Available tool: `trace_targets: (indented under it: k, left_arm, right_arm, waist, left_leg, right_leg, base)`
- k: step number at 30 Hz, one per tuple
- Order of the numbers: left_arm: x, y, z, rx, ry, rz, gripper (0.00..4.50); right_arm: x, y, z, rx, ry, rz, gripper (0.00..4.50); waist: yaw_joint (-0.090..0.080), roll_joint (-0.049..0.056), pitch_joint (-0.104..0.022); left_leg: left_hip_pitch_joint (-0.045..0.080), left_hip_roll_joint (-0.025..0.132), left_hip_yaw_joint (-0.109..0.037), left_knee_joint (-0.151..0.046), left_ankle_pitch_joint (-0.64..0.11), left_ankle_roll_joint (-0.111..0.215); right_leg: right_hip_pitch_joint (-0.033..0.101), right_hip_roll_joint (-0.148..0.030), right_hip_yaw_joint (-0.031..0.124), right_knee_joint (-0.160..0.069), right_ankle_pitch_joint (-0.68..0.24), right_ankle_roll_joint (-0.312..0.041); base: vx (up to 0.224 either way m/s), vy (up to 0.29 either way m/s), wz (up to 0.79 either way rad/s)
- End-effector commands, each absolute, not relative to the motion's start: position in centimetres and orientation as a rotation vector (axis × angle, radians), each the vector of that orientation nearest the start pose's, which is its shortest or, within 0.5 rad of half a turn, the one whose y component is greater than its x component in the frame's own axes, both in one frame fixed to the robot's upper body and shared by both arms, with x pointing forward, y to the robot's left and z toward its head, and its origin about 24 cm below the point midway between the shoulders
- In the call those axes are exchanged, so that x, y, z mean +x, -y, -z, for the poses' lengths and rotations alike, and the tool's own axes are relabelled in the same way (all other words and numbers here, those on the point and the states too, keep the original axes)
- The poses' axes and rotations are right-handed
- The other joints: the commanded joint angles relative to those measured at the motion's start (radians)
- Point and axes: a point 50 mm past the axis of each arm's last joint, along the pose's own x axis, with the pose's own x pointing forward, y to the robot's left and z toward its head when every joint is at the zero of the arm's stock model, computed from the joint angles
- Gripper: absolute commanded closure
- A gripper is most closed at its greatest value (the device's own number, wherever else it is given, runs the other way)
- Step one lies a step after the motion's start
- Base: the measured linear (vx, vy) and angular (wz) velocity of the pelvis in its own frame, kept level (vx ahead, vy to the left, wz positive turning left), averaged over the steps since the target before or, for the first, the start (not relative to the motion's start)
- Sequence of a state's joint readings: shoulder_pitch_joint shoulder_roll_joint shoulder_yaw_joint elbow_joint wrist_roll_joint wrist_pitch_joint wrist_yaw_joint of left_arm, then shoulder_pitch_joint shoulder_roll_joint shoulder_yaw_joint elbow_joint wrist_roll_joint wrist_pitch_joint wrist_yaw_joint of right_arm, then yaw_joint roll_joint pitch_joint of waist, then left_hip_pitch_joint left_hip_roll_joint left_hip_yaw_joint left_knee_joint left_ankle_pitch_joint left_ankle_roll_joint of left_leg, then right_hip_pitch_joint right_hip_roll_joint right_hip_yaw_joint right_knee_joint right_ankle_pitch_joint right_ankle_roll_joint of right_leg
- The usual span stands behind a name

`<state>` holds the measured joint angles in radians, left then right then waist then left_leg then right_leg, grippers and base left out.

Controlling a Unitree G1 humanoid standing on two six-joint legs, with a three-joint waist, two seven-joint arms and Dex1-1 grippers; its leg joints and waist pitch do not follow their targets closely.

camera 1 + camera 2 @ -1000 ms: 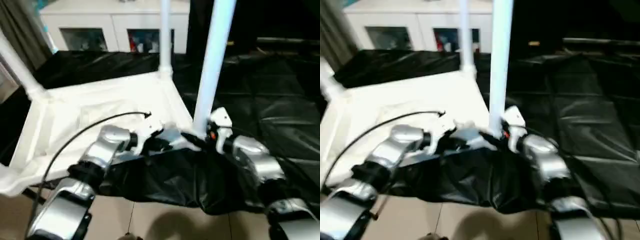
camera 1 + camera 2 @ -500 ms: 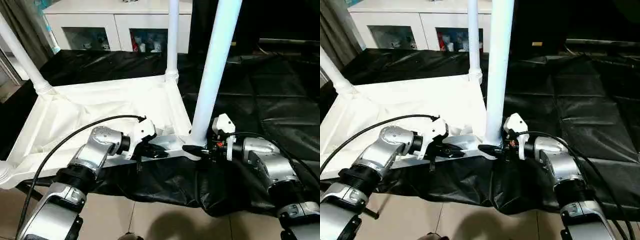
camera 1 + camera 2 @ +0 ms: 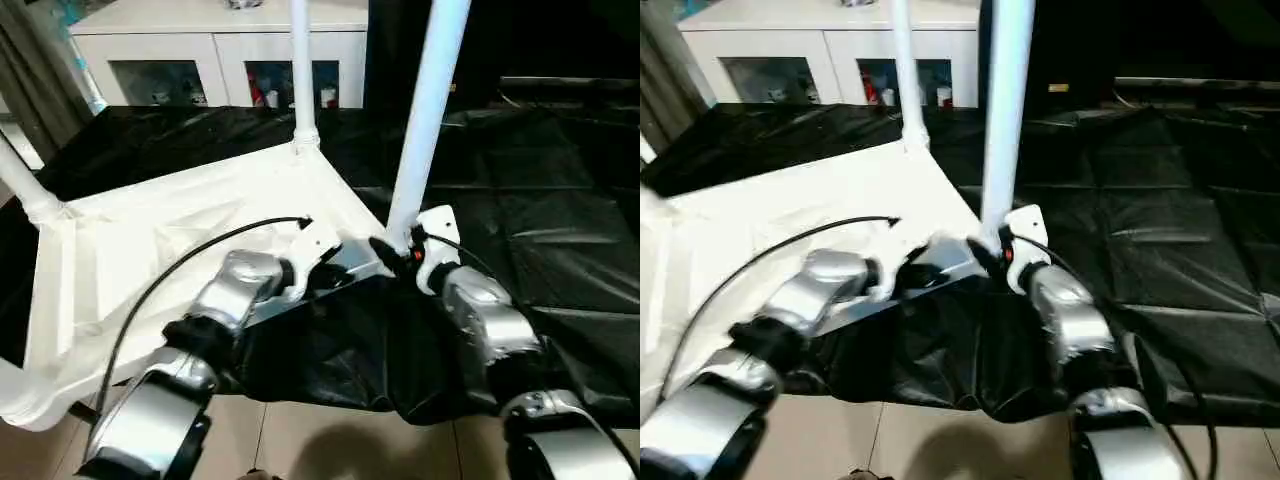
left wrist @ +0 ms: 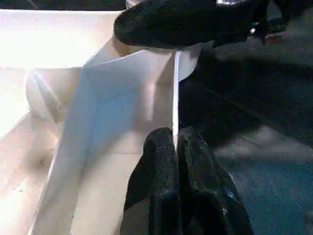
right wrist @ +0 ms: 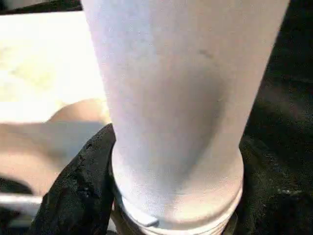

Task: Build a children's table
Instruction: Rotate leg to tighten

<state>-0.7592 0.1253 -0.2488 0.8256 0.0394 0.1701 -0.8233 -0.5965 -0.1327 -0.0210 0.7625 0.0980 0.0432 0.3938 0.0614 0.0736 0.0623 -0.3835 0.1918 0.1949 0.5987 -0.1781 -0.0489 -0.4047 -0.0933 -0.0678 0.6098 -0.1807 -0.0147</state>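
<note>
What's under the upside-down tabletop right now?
The tabletop lies on black plastic sheeting, which spreads out past its far and right edges and hangs below the near rim. Whatever lies beneath the top's middle is covered by the top itself.

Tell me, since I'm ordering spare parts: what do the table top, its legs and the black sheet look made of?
Table top: seemingly moulded white plastic, smooth with a slight sheen, thin rim walls. Legs, e.g. the near one: white tubes, matte-smooth, probably plastic too, though painted metal cannot be ruled out. Black sheet: thin glossy plastic film, going by its creases and highlights.
</note>
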Motion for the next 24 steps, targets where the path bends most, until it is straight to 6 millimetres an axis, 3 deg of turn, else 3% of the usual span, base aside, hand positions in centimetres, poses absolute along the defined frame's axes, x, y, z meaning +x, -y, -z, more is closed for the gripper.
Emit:
trace_targets:
  k: [1,3,4,7,12,13,15,17,18,21,22,24]
  left_arm:
    - [35.2,-6.1,-6.4,0.264,-0.343,1.033,4.50]
    - [35.2,-5.1,-6.5,0.260,-0.332,1.041,4.50]
    - [35.2,-4.8,-6.5,0.259,-0.329,1.046,4.50]
    - [35.0,-4.4,-6.8,0.259,-0.315,1.096,4.50]
    - [34.1,-5.9,-6.6,0.283,-0.314,1.242,4.50]
    - [33.8,-6.6,-6.5,0.294,-0.320,1.274,4.50]
    - [33.7,-7.0,-6.4,0.301,-0.318,1.288,4.50]
    - [33.6,-7.8,-6.4,0.308,-0.331,1.304,4.50]
    - [33.5,-8.4,-6.3,0.311,-0.339,1.317,4.50]
    - [33.3,-9.4,-6.5,0.307,-0.344,1.336,4.50]
    - [32.9,-10.2,-6.6,0.289,-0.351,1.376,4.50]
    - [32.5,-10.9,-6.7,0.272,-0.361,1.417,4.50]
  right_arm:
    - [34.0,13.0,-1.1,0.043,-0.370,-0.395,1.74]
    - [34.0,11.5,-1.2,0.019,-0.348,-0.432,1.74]
    - [34.0,11.0,-1.3,0.013,-0.336,-0.450,1.19]
    - [34.0,10.3,-2.0,0.071,-0.298,-0.532,1.02]
    - [33.8,12.0,-2.9,-0.027,-0.263,-0.683,0.63]
    - [33.5,12.7,-3.3,-0.053,-0.253,-0.753,0.63]
    - [33.4,13.2,-3.6,-0.069,-0.246,-0.790,0.63]
    - [33.2,14.0,-4.1,-0.080,-0.238,-0.838,0.63]
    - [33.1,14.6,-4.5,-0.086,-0.230,-0.877,0.63]
    - [32.9,15.4,-5.2,-0.103,-0.222,-0.935,0.63]
    - [32.6,16.1,-5.6,-0.130,-0.234,-1.011,0.63]
    - [32.1,16.6,-5.8,-0.154,-0.258,-1.082,0.63]
  waist:
    - [0.000,-0.007,-0.069]
    - [0.000,-0.005,-0.068]
    - [0.000,-0.005,-0.069]
    - [-0.001,-0.007,-0.068]
    - [0.004,-0.013,-0.071]
    - [0.007,-0.019,-0.073]
    - [0.010,-0.016,-0.072]
    - [0.016,-0.015,-0.074]
    - [0.018,-0.023,-0.074]
    - [0.026,-0.019,-0.074]
    - [0.029,-0.024,-0.074]
    - [0.031,-0.024,-0.074]
  left_leg:
    - [0.018,0.026,-0.018,-0.072,-0.243,0.040]
    - [0.019,0.028,-0.020,-0.075,-0.258,0.040]
    - [0.019,0.028,-0.020,-0.075,-0.260,0.039]
    - [0.016,0.030,-0.022,-0.078,-0.270,0.051]
    - [0.009,0.032,-0.021,-0.074,-0.224,0.079]
    - [0.006,0.032,-0.020,-0.071,-0.202,0.094]
    - [0.008,0.034,-0.017,-0.068,-0.187,0.108]
    - [0.009,0.037,-0.016,-0.068,-0.172,0.109]
    - [0.009,0.037,-0.016,-0.068,-0.174,0.108]
    - [0.012,0.040,-0.015,-0.067,-0.175,0.108]
    - [0.011,0.040,-0.014,-0.067,-0.176,0.108]
    - [0.009,0.041,-0.014,-0.065,-0.163,0.118]
  right_leg:
    - [0.044,-0.053,0.036,-0.092,-0.272,-0.205]
    - [0.043,-0.053,0.034,-0.092,-0.278,-0.205]
    - [0.045,-0.053,0.034,-0.091,-0.277,-0.206]
    - [0.048,-0.055,0.035,-0.090,-0.261,-0.210]
    - [0.055,-0.057,0.035,-0.082,-0.205,-0.226]
    - [0.058,-0.056,0.033,-0.078,-0.178,-0.233]
    - [0.054,-0.056,0.034,-0.076,-0.162,-0.243]
    - [0.052,-0.056,0.034,-0.073,-0.159,-0.252]
    - [0.054,-0.055,0.033,-0.074,-0.162,-0.249]
    - [0.050,-0.055,0.035,-0.071,-0.171,-0.251]
    - [0.052,-0.057,0.036,-0.070,-0.168,-0.255]
    - [0.051,-0.055,0.036,-0.065,-0.148,-0.259]
  base:
    - [0.000,0.000,0.00]
    - [0.000,0.000,0.00]
    - [0.000,0.000,0.00]
    - [0.000,0.000,0.00]
    - [0.000,0.000,0.00]
    - [0.000,0.000,0.00]
    - [0.000,0.000,0.00]
    - [0.000,0.000,0.00]
    - [0.000,0.000,0.00]
    - [0.000,0.000,0.00]
    - [0.000,0.000,0.00]
    - [0.000,0.000,0.00]
